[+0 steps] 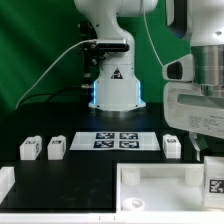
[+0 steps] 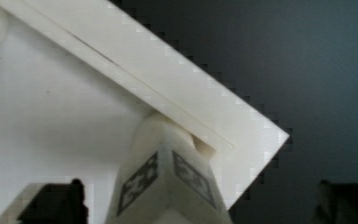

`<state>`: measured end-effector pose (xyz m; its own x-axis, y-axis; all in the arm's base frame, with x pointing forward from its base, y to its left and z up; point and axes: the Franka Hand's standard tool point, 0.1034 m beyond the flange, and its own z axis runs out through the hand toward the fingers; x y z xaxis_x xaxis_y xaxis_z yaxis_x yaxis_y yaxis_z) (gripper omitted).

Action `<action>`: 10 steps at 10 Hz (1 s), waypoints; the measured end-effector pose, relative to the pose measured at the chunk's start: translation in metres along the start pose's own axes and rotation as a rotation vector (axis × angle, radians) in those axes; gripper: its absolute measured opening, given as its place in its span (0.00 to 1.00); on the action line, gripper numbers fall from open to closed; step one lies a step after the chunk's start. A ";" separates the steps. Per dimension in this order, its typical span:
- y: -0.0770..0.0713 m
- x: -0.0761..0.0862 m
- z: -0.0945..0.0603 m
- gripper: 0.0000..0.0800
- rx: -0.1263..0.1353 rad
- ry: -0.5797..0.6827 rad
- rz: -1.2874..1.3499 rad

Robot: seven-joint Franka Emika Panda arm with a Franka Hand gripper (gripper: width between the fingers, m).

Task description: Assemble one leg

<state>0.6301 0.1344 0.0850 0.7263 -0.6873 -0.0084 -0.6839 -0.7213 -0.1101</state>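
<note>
A leg (image 1: pixel 213 184), a small white post with a black-and-white tag, stands upright at the large white panel's (image 1: pixel 150 173) corner on the exterior view's right. My gripper (image 1: pixel 208 160) hangs right above it. In the wrist view the leg (image 2: pixel 167 175) rises from the panel's corner (image 2: pixel 87 110) between my two dark fingers (image 2: pixel 55 203). There is a gap on each side, so the gripper (image 2: pixel 197 203) is open around the leg. Three more legs lie on the table: two on the exterior view's left (image 1: pixel 29 148) (image 1: pixel 56 148) and one on the right (image 1: pixel 171 146).
The marker board (image 1: pixel 118 140) lies in front of the robot's white base (image 1: pixel 113 85). A white bracket piece (image 1: pixel 5 181) sits at the exterior view's lower left edge. A green backdrop stands behind.
</note>
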 end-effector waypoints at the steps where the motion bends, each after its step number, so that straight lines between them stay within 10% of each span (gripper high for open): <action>1: 0.002 0.003 0.000 0.81 -0.007 0.004 -0.151; 6: 0.004 0.017 0.004 0.81 -0.030 0.046 -0.696; 10: 0.006 0.018 0.005 0.37 -0.022 0.047 -0.426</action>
<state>0.6394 0.1187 0.0794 0.9405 -0.3306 0.0780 -0.3254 -0.9428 -0.0725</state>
